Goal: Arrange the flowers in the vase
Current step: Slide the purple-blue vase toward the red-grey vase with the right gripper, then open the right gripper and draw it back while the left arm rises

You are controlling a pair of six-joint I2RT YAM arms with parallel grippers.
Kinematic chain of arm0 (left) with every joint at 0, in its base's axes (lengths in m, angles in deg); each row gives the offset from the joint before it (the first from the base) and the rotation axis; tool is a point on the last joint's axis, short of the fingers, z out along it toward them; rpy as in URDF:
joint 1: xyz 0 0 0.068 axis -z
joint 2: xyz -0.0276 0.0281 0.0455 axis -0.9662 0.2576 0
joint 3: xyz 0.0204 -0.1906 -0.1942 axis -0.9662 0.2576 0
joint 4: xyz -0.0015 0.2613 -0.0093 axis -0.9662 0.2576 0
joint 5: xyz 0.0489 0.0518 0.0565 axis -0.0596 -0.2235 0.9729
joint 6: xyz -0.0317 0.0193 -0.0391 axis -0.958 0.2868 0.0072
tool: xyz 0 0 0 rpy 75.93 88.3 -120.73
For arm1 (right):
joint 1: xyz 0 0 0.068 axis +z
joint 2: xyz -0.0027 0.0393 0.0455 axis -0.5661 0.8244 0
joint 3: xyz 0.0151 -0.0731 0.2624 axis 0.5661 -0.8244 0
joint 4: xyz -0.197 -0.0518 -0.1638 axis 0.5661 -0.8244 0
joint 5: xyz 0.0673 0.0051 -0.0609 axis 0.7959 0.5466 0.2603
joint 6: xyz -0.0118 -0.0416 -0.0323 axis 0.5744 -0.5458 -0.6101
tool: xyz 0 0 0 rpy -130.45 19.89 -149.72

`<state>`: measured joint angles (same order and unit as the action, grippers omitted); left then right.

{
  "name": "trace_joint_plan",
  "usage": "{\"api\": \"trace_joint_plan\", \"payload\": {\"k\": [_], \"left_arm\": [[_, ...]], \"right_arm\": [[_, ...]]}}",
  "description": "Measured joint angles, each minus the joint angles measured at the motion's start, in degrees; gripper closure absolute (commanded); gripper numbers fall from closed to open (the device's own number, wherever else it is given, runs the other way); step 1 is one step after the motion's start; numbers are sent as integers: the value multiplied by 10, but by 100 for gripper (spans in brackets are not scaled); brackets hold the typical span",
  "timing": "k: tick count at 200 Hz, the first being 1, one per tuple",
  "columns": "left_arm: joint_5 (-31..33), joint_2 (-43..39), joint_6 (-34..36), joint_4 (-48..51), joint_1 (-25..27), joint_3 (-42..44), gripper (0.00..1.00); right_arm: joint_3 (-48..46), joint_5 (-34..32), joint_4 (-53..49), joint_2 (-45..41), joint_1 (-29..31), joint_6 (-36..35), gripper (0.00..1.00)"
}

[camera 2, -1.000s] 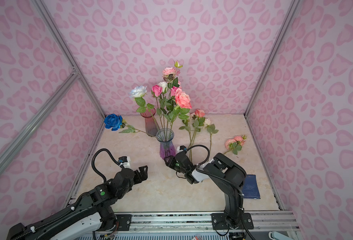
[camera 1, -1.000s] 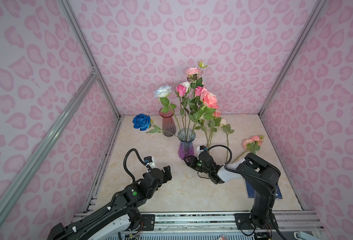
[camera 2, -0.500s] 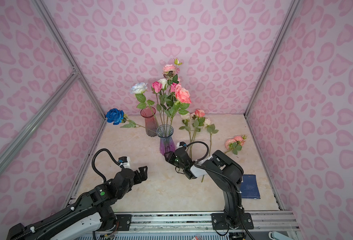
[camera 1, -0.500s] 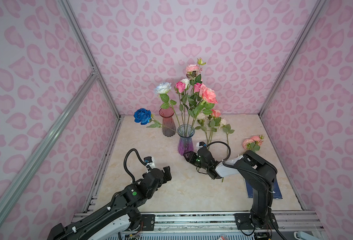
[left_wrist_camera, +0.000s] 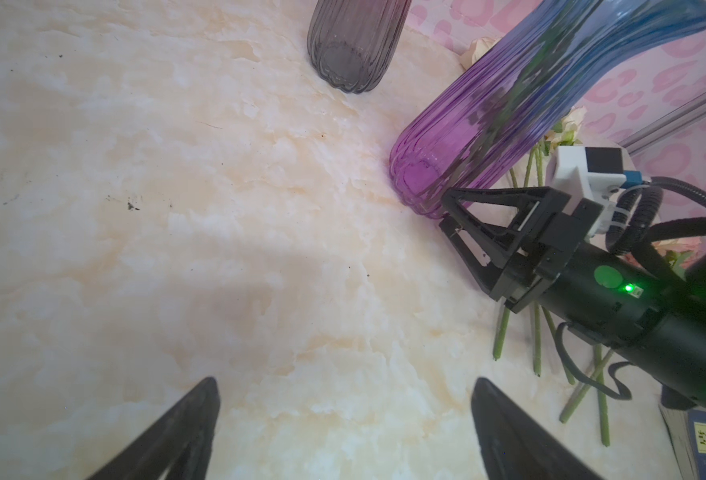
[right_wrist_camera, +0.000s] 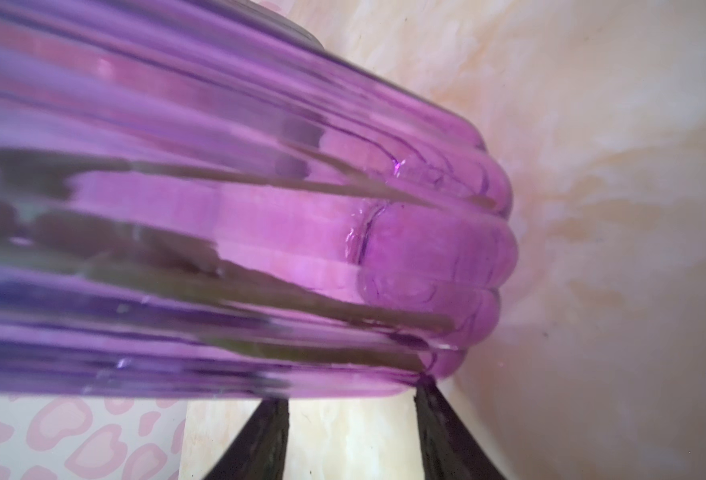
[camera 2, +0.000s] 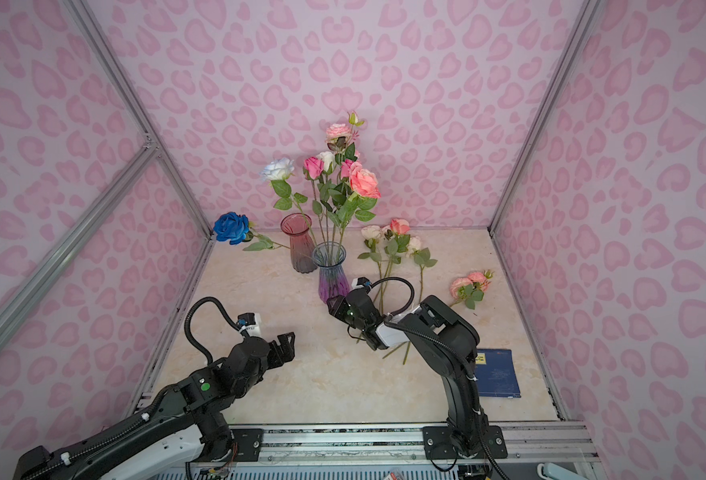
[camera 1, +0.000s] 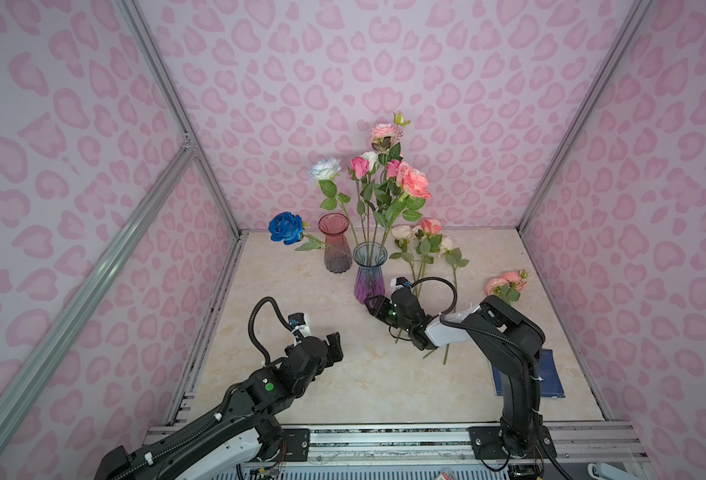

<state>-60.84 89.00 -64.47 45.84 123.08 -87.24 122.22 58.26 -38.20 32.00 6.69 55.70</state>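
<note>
A ribbed vase point(camera 1: 369, 274), purple at the base and blue at the neck, stands mid-table in both top views and holds several flowers point(camera 1: 388, 183), pink, coral, cream and white-blue. My right gripper point(camera 1: 370, 302) is low at the vase's foot, open, nothing between its fingers. In the right wrist view its fingertips point(right_wrist_camera: 426, 386) touch the vase point(right_wrist_camera: 301, 228). Three loose flowers point(camera 1: 421, 245) lie behind that arm, a pink pair point(camera 1: 505, 284) at the right, and a deep blue one point(camera 1: 286, 227) leans out of the vase to the left. My left gripper point(camera 1: 334, 345) hovers open and empty at the front left.
A red glass vase point(camera 1: 335, 245) stands empty just left of and behind the purple one. A dark blue booklet point(camera 1: 550, 374) lies at the front right by the right arm's base. Pink patterned walls close three sides, with a metal rail point(camera 1: 384, 436) in front.
My right gripper has slid toward the back left along the table, and the purple vase with its flowers has shifted a little farther back. The left arm has not moved.
</note>
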Motion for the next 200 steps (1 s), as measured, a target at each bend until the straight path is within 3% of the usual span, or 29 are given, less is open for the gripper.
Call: {"api": "trace_joint_plan", "payload": {"k": [200], "left_arm": [[9,-30,6,1,-2,13,5]], "right_arm": [[84,-21,-23,65,-28,29,50]]}}
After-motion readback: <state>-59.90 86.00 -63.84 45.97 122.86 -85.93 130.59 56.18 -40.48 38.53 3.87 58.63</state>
